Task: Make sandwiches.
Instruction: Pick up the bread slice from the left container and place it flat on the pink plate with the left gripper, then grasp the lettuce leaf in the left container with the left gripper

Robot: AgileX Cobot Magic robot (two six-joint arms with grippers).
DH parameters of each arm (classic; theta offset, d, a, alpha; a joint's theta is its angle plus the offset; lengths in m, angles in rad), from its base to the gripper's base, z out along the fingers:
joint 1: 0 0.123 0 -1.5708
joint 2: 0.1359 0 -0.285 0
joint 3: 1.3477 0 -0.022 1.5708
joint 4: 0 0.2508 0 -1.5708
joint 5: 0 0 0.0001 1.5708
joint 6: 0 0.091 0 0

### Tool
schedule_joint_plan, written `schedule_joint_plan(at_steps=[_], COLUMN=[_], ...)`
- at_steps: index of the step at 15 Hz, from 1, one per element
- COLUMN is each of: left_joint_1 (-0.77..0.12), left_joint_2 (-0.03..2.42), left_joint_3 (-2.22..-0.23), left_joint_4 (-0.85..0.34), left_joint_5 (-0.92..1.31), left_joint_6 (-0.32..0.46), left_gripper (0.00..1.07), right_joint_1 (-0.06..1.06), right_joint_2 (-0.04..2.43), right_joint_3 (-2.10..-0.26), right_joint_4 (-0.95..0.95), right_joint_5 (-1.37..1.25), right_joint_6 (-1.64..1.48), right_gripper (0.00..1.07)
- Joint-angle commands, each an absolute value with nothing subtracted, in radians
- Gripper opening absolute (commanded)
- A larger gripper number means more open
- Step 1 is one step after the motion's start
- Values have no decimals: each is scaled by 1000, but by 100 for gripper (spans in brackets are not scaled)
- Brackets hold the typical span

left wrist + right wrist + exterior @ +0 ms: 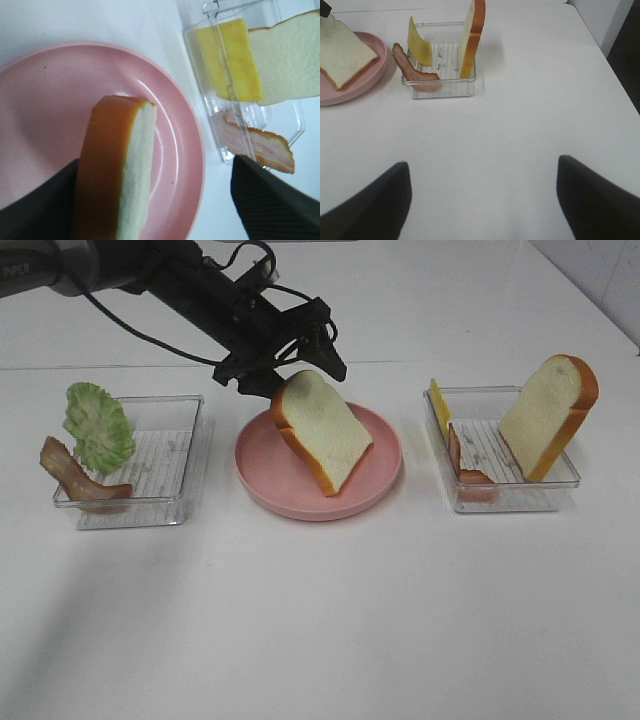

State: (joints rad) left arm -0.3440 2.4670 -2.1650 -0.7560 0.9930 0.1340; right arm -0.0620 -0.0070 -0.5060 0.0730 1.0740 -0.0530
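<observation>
One bread slice [322,435] stands tilted on the pink plate [382,483] as sandwich base, with the left claw [285,373] spread wide around its top.

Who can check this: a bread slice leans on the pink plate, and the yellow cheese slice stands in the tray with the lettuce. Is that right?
No. The cheese slice stands in the tray on the right, beside the other bread slice, not with the lettuce; the exterior high view shows it. A bread slice does lean on the pink plate.
</observation>
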Motion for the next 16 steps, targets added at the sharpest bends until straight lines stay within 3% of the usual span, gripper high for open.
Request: schedule_joint_plan(at_steps=[1, 3, 5, 10, 16], left_joint_1=[-388, -422, -450, -465, -465], left_joint_2=[2460, 2460, 2460, 2460, 2386], left_joint_3=[-2232, -2279, -2326, -2460, -2534], left_joint_4=[-557, -367, -253, -204, -25], left_joint_5=[1048, 1080, 1121, 1282, 1282], left_joint_6=[14, -86, -120, -143, -188], left_gripper=[76, 76, 76, 76, 76], right_joint_1=[-69, -69, -69, -69, -69], right_joint_2=[-13, -13, -13, -13, -13], right_joint_3=[-505, -505, -505, -505, -505], right_joint_4=[70, 70, 70, 70, 70], right_joint_5=[1061, 1061, 1061, 1061, 1061], right_joint_6=[-62, -62, -62, -62, -62], right_gripper=[76, 76, 76, 76, 76])
